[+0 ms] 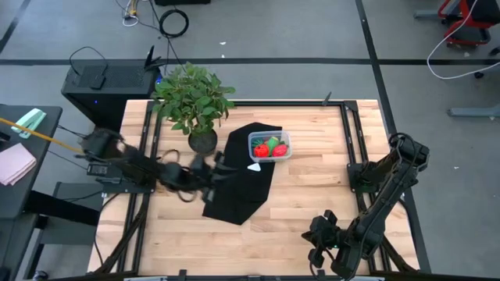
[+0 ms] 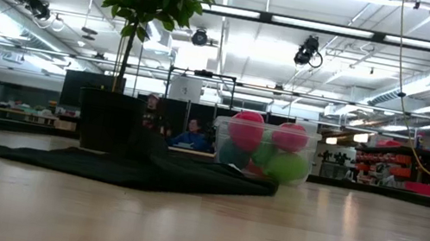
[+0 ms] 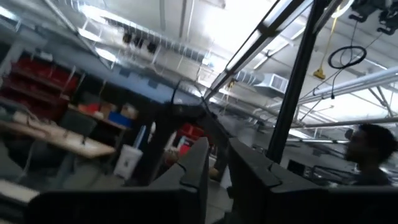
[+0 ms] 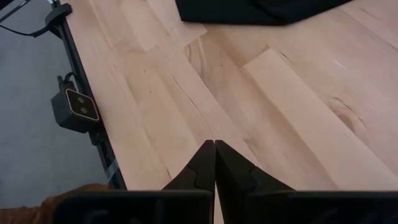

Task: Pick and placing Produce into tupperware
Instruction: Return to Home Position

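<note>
Right jaws pressed together; left jaws, cannot tell. Tupperware (image 1: 251,140) at black cloth's (image 1: 238,187) edge holds red and green produce (image 1: 270,147).

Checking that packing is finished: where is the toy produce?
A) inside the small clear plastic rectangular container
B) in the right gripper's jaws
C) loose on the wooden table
A: the red and green toy produce sits inside the small clear plastic rectangular container, none lies on the bare wooden table, and the right gripper has its jaws shut on nothing.
</note>
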